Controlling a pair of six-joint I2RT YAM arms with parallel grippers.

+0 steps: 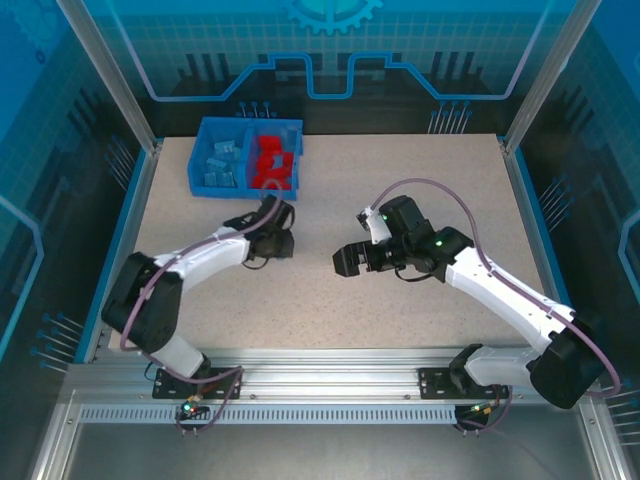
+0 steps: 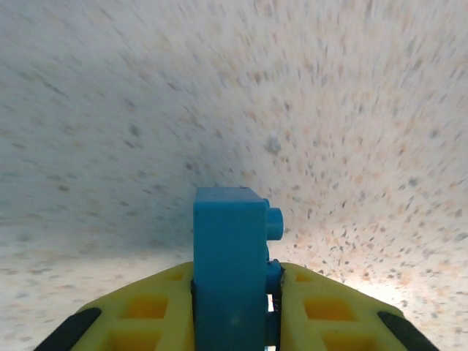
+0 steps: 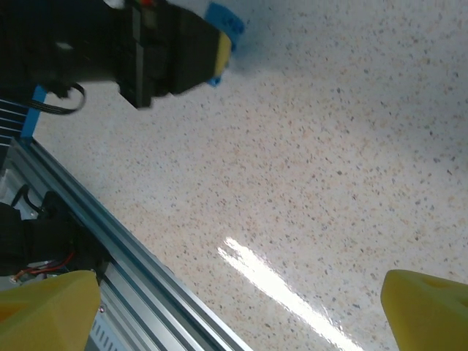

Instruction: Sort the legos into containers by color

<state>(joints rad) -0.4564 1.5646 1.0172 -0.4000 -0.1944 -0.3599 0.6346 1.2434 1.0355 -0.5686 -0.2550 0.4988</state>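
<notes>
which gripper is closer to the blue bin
Left. The left gripper, shut on a light blue lego, sits just short of the blue bin. The right gripper hangs open farther away, near mid-table.

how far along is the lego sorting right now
Done: red legos lie in the bin's right compartment, blue legos in its left. In hand: the left claw is shut on one blue brick; the right claw is open and holds nothing. Left: getting that brick into the blue side.
</notes>
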